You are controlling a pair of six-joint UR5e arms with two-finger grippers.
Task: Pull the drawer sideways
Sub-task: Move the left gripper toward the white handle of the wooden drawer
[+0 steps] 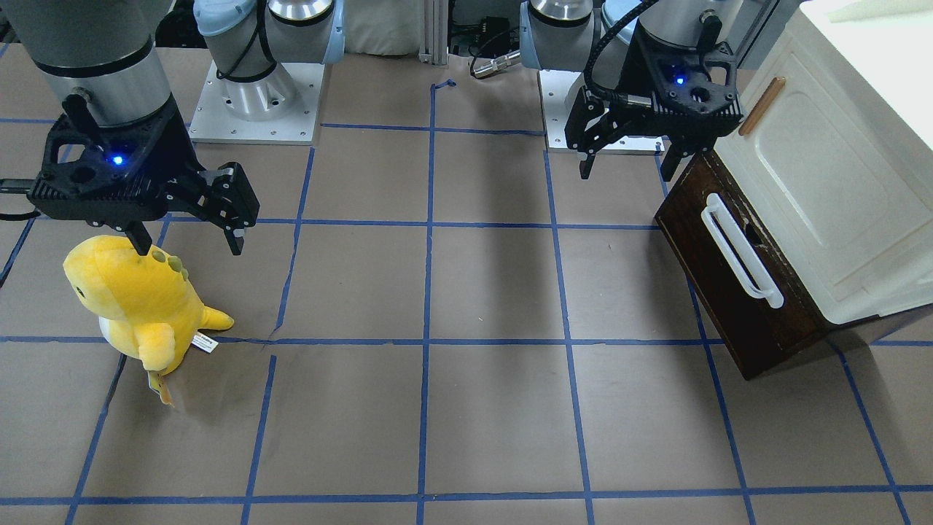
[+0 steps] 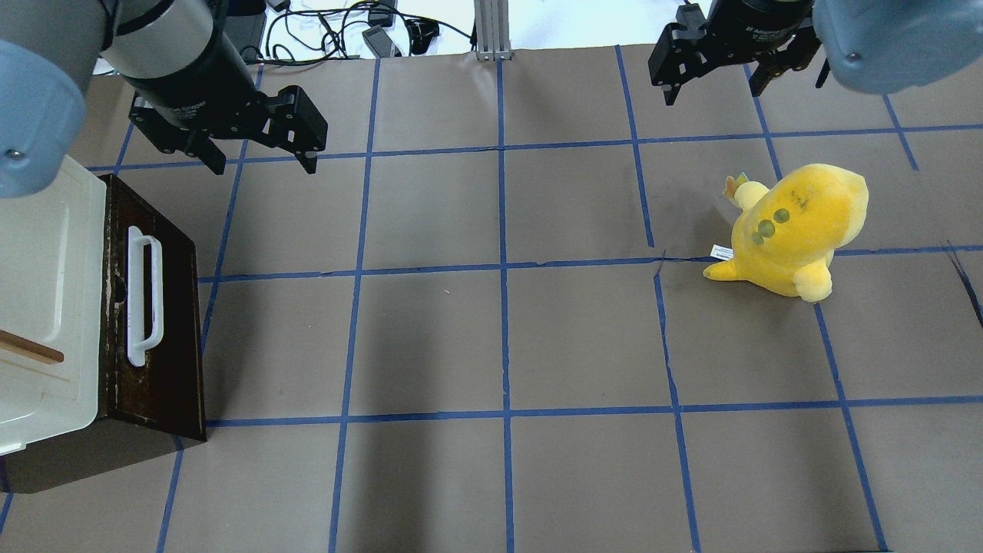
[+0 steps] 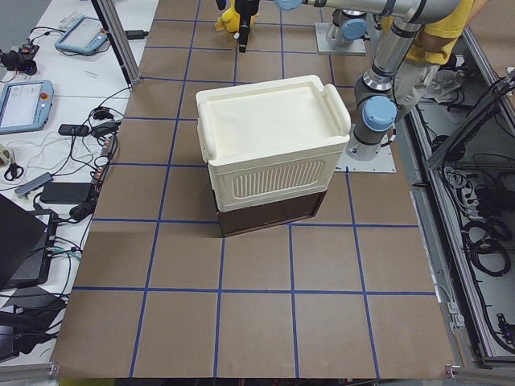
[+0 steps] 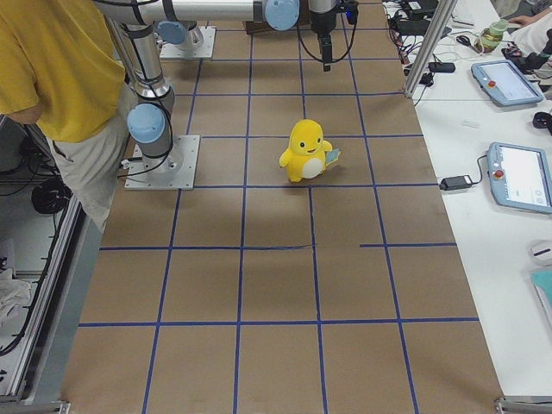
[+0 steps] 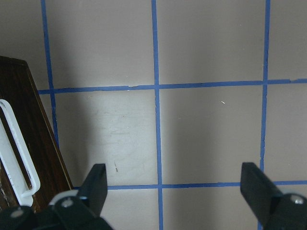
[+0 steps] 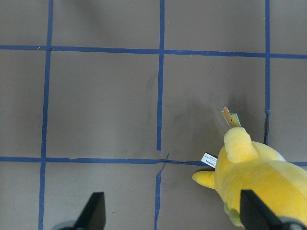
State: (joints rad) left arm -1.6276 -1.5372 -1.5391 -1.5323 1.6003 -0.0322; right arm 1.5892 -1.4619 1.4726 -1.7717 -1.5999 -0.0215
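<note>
Overhead exterior view: the left tool (image 2: 261, 163) hovers empty with its fingers spread apart, probably so it can straddle the white handle (image 2: 143, 296). The drawer (image 2: 173, 330) sits below and beside it, seemingly pushed in under the cream cabinet (image 2: 46, 253). The right tool (image 2: 713, 92), also spread, hangs near the yellow plush (image 2: 791, 223), out of the way.

no readable text, plush tag (image 1: 205, 343) illegible
</note>
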